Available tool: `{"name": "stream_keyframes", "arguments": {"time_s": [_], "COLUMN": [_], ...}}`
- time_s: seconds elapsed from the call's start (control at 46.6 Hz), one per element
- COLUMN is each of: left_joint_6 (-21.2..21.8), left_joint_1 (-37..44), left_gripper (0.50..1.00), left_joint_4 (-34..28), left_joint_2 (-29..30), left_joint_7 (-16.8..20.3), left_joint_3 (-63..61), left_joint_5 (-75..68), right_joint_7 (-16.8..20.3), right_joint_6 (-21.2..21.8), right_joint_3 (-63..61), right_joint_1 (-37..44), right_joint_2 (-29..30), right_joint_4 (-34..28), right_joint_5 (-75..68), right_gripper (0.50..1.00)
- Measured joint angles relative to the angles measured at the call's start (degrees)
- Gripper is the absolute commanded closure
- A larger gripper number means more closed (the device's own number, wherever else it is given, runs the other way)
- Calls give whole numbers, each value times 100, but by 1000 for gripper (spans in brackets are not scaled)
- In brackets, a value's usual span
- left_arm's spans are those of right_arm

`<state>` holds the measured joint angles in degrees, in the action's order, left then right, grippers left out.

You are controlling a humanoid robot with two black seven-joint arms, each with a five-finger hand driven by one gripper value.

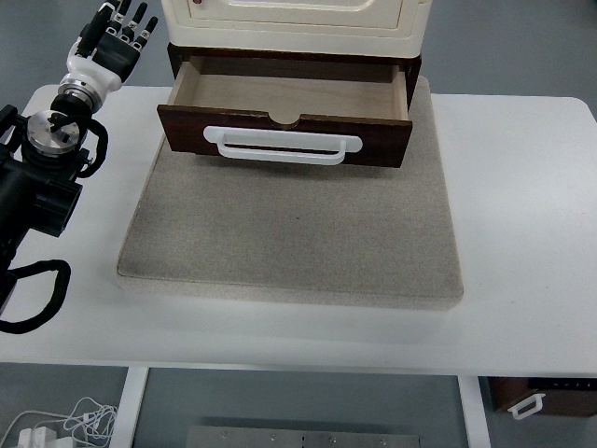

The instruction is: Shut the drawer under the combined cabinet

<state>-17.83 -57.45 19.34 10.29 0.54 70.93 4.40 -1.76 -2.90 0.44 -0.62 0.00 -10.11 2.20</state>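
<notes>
A dark brown wooden drawer point(284, 135) stands pulled out from under a cream cabinet point(297, 23) at the top middle. Its inside shows bare light wood and nothing lies in it. A white bar handle point(282, 146) runs across its front. My left hand point(117, 35) is raised at the top left, beside the cabinet and apart from the drawer. Its fingers are spread and hold nothing. The left arm point(42, 177) runs down the left edge. The right arm does not show.
The cabinet stands on a grey speckled mat point(294, 238) on a white table point(522, 233). Black cables point(37, 299) loop at the left edge. Below the table's front edge lie white cables point(65, 425) and a brown box with a white handle point(541, 397).
</notes>
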Motion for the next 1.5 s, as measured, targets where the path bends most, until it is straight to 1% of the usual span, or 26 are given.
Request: {"name": "stream_keyframes", "arguments": {"time_s": [0.365,0.686,0.837,0.965,1.287,1.502], "left_joint_6": [-37,26,-16,-26,32,24], "left_joint_1": [-151,-600,-899,-979,-1143,-1482], "left_gripper": [506,504,506,506,506,506], "left_joint_4": [2,2,81,479,1621,2394], "left_joint_2": [20,633,1049,1395,2229,2776], "left_joint_7": [8,-2,-11,-7,-7,-4], "left_joint_3": [0,-9,-201,-617,-725,-1536], "left_joint_5": [-68,-78,-99,-90,-105,-91], "right_joint_7": [1,0,0,1,1,0], "right_joint_6": [0,0,0,0,0,0], "right_joint_3": [0,0,0,0,0,0], "right_joint_1": [-2,0,1,0,-1,-1], "right_joint_2": [0,0,0,0,0,0], "right_joint_4": [0,0,0,0,0,0], "right_joint_5": [0,0,0,0,0,0], "right_gripper": [548,548,548,548,548,548]}}
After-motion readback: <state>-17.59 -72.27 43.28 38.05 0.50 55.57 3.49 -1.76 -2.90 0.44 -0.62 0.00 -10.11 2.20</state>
